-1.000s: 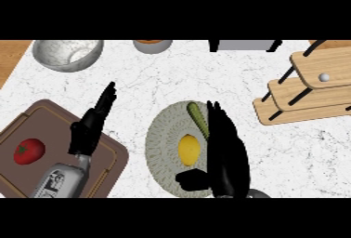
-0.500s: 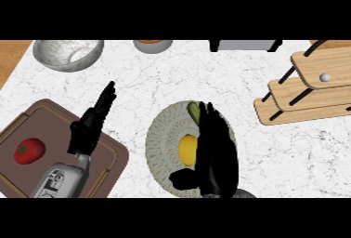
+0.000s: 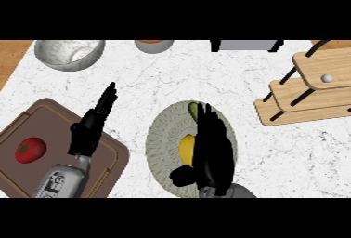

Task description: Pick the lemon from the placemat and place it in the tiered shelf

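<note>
Both hands are matte black, with long, slim fingers and a thicker thumb. The left hand (image 3: 87, 132) ends in a narrow black wrist that joins a grey forearm (image 3: 60, 181), a rounded metallic shell with pale plates and dark markings on its upper face. The right hand (image 3: 209, 153) looks broader, its black surfaces so uniform that seams are hard to make out. Only a small curved piece of its grey forearm (image 3: 237, 191) shows behind it.

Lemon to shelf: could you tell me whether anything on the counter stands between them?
Nothing visible does. The lemon lies on the placemat under the right robot hand, and bare counter runs from there to the shelf at upper right.
</note>
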